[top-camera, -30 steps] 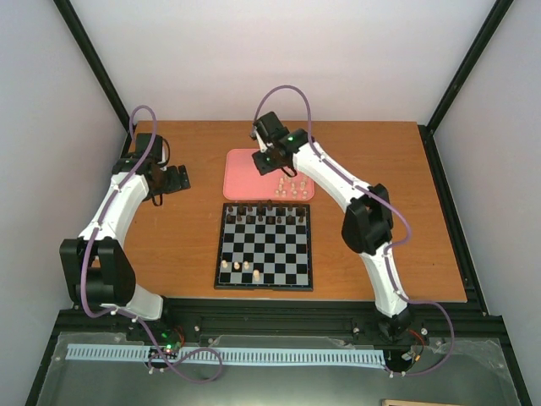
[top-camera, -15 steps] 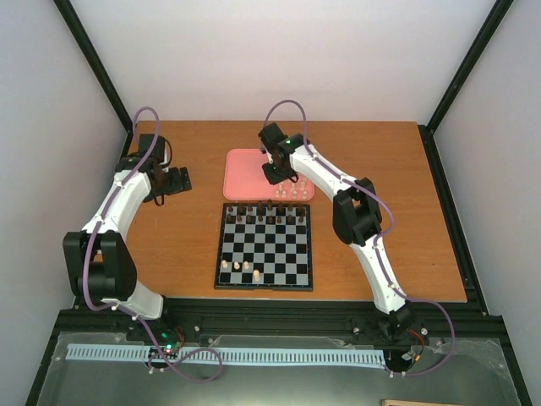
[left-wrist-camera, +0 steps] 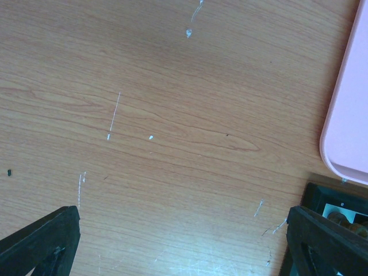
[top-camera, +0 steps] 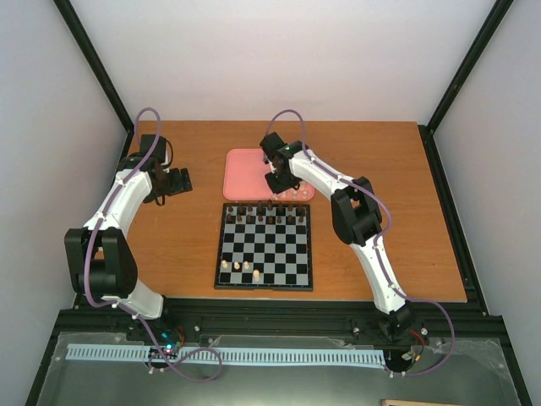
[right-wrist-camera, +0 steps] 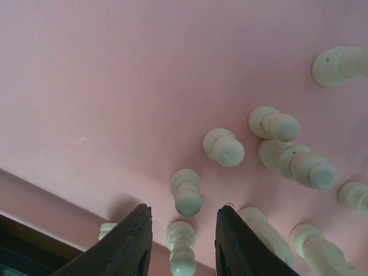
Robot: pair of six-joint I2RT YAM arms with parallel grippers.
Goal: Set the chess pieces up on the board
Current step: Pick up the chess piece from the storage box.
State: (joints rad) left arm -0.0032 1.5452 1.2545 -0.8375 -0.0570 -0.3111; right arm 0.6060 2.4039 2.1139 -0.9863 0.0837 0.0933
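Now: my right gripper (right-wrist-camera: pixel 184 215) sits low over the pink tray (right-wrist-camera: pixel 86 86), jaws parted, straddling one cream chess piece (right-wrist-camera: pixel 182 253) without touching it. More chess pieces (right-wrist-camera: pixel 276 144) stand just beside it. My left gripper (left-wrist-camera: pixel 181 215) gapes wide above the table (left-wrist-camera: pixel 172 115). Four cream ones (top-camera: pixel 235 268) stand on the board (top-camera: pixel 287 254).

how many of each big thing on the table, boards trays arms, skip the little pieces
board: 1
pink tray: 1
arms: 2 (left arm, right arm)
total: 4
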